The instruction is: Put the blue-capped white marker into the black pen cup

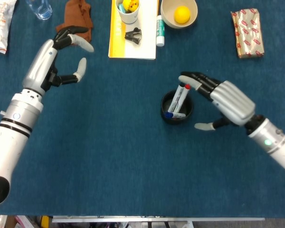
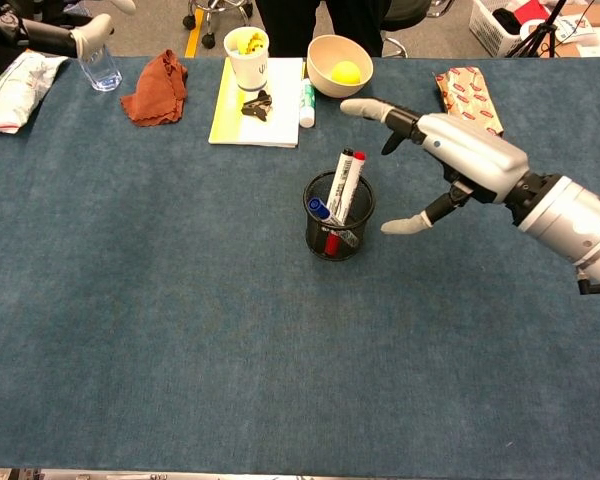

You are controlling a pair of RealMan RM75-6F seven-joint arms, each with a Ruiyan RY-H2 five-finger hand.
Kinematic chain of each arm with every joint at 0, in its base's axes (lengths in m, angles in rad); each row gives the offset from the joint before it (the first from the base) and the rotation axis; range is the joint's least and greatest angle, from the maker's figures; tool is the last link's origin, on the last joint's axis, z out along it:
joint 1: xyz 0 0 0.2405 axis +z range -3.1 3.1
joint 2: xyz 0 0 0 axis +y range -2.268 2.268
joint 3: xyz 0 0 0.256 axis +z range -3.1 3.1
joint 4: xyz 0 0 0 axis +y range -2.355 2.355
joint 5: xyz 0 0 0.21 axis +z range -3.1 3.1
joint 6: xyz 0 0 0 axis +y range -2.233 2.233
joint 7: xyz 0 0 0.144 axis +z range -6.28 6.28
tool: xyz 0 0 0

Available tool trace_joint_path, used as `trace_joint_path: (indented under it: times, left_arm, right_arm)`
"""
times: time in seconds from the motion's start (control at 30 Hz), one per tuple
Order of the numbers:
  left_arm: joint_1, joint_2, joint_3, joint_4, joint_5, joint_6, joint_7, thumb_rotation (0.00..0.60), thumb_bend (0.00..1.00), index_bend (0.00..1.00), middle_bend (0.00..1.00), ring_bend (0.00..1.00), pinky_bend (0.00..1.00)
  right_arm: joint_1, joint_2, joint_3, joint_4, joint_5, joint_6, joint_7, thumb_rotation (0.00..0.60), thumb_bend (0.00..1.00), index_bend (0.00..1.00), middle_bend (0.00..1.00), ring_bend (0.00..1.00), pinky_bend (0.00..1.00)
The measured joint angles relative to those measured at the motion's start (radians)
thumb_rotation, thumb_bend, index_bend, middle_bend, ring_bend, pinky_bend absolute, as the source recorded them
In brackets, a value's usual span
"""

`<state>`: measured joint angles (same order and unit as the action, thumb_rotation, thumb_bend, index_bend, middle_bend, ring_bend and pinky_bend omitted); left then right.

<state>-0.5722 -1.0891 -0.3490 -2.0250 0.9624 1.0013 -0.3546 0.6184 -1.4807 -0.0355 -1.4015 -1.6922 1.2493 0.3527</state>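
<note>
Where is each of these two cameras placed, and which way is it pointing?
Head view: high above the table, facing almost straight down; both forearms show, with left hand and right hand open.
Chest view: lower, at the table's near edge, looking forward across it toward chairs beyond; right hand and forearm show, with only left fingertips at top left.
Shared: black pen cup holding markers, yellow notebook, bowl.

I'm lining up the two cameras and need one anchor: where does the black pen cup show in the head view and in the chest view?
Head view: the black pen cup sits right of centre, seen from above, just left of the right hand.
Chest view: the cup stands near the centre, markers sticking up from it, below and left of that hand.
Shared landmark: the bowl with the yellow ball lies beyond the cup in both.
</note>
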Motion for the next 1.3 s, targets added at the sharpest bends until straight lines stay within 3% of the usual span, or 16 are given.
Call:
trace_joint_path:
  times: [0.43, 1.0, 1.3]
  left_arm:
    - [0.051, 0.023, 0.051, 0.025, 0.111, 0.024, 0.006, 0.600, 0.50, 0.41, 0.17, 0.07, 0.17]
    - [0.186, 0.048, 0.195, 0.131, 0.347, 0.240, 0.238, 0.600, 0.50, 0.41, 0.17, 0.07, 0.17]
    - [0.267, 0.027, 0.248, 0.233, 0.453, 0.370, 0.284, 0.600, 0.50, 0.41, 0.17, 0.07, 0.17]
  right_arm:
    - [-0.067, 0.170, 0.030, -0.125, -0.013, 0.107, -0.187, 0.600, 0.00, 0.00, 0.11, 0.09, 0.29]
    - [-0.221, 0.391, 0.024, -0.281, -0.007, 0.222, -0.444, 0.600, 0.00, 0.00, 0.17, 0.09, 0.29]
    - [-0.321, 0.428, 0.003, -0.301, 0.038, 0.263, -0.500, 0.600, 0.00, 0.00, 0.18, 0.09, 0.29]
